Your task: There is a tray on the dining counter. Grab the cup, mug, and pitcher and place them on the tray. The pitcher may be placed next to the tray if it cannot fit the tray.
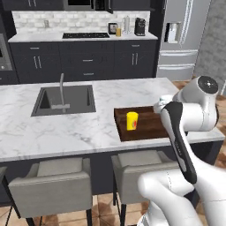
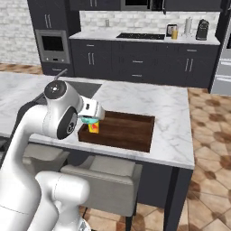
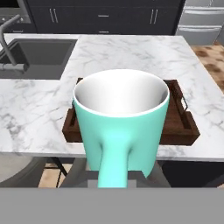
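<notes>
White marble counter spans island. Dark sink sunk into it at 9 o'clock, grey faucet upright at basin's near edge. Two grey stools tucked under counter at 6 o'clock. Black cooktop on rear counter at 12 o'clock. Steel fridge at 2 o'clock. Wall oven at far left in right base view.

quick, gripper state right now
gripper: closed on the teal mug, held by its handle above the near edge of the tray.
</notes>
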You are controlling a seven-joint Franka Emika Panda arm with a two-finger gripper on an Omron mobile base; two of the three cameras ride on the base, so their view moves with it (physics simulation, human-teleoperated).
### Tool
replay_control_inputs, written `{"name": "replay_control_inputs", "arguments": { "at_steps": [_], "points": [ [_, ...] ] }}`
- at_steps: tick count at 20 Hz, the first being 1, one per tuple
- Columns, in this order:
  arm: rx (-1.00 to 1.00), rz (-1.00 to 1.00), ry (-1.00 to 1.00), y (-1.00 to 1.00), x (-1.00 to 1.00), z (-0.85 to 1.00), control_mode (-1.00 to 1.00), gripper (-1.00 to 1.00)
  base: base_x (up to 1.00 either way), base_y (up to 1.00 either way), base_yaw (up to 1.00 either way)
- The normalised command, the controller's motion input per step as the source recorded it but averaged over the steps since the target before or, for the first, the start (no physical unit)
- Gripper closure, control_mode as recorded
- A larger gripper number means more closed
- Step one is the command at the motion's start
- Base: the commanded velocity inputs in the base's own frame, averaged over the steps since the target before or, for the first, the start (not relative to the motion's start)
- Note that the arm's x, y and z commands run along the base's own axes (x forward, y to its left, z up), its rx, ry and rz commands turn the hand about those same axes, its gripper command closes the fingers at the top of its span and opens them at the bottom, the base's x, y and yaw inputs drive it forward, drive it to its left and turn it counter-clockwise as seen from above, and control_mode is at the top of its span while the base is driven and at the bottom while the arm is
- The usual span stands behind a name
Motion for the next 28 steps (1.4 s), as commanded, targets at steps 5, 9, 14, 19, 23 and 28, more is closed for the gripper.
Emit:
{"name": "replay_control_inputs", "arguments": {
  "at_steps": [5,9,14,19,23,28],
  "points": [
    [0.01,0.01,0.02,0.0,0.13,-0.22,-1.0,1.0,0.0,0.0,0.0],
    [0.0,0.0,0.02,0.0,0.11,-0.24,-1.0,1.0,0.0,0.0,0.0],
    [0.02,0.0,0.0,-0.02,0.19,-0.18,-1.0,1.0,0.0,0.0,0.0],
    [0.01,0.0,0.0,-0.05,0.19,-0.14,-1.0,1.0,0.0,0.0,0.0],
    [0.0,0.0,0.0,-0.06,0.21,-0.08,-1.0,1.0,0.0,0.0,0.0],
    [0.0,0.0,0.0,-0.05,0.25,-0.15,-1.0,1.0,0.0,0.0,0.0]
  ]
}}
